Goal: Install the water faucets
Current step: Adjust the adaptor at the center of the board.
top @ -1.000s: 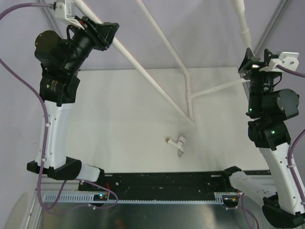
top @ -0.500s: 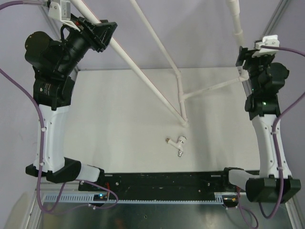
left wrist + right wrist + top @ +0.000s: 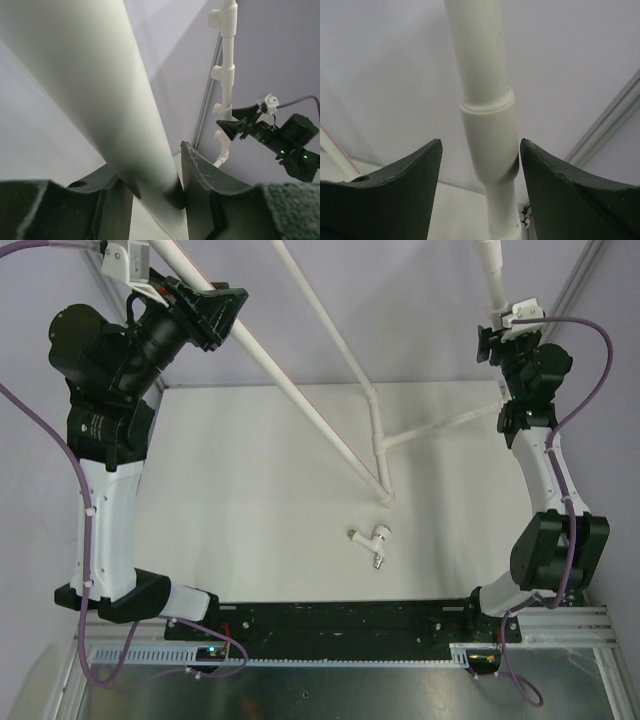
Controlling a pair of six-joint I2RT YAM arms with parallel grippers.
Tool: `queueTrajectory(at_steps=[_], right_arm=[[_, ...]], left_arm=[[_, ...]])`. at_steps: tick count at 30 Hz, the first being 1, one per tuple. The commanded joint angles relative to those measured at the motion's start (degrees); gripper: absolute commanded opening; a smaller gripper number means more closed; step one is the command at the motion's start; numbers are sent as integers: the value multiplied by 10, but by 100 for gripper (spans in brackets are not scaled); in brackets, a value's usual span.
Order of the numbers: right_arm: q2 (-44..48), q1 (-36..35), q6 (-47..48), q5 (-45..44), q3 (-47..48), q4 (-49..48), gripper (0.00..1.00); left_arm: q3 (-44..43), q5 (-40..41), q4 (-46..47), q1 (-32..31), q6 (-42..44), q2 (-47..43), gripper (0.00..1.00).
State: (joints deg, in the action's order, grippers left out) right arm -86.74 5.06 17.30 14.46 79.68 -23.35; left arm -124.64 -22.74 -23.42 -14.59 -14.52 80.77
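Note:
One water faucet, a small white tap, lies loose on the table's middle, far from both grippers. My left gripper is high at the back left, shut on the long diagonal white pipe of the frame. In the left wrist view this gripper clamps the thick pipe. My right gripper is raised at the back right beside the upright pipe. In the right wrist view this gripper is open, and its fingers straddle the pipe's coupling.
The pipe frame's branches meet at a tee over the table's middle, with a foot near the faucet. The left wrist view shows the upright pipe with several tee sockets and the right arm. A black rail runs along the near edge.
My right arm has moved down and left, bringing its gripper from beside the side branch to the upright pipe. The pipe frame and my left gripper shifted slightly left. The faucet has not moved.

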Motion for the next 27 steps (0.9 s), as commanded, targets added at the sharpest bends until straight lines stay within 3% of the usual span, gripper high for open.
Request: queueTrajectory(at_steps=[1, 7, 9, 11, 12, 13, 15, 22, 27], right_arm=[[-48, -3, 60, 5, 68, -33, 69], [-122, 2, 125, -43, 112, -49, 68], [-145, 5, 121, -47, 130, -48, 63], [-161, 5, 117, -43, 142, -33, 50], [-165, 4, 112, -43, 139, -32, 41], [-162, 4, 104, -54, 131, -46, 20], [-150, 3, 69, -81, 94, -86, 5], [-37, 15, -26, -150, -61, -113, 0], [64, 16, -133, -213, -169, -64, 0]], left_arm=[[-30, -53, 18, 8, 140, -8, 0], [-28, -69, 9, 13, 141, -11, 0], [-28, -77, 9, 17, 139, -10, 0], [-26, -80, 9, 21, 139, -10, 0], [-26, -80, 9, 24, 139, -9, 0], [-26, -79, 9, 27, 139, -7, 0], [-26, -70, 8, 31, 140, -3, 0], [-53, -12, 2, 33, 128, 38, 0], [-81, 5, 1, 33, 109, 65, 2]])
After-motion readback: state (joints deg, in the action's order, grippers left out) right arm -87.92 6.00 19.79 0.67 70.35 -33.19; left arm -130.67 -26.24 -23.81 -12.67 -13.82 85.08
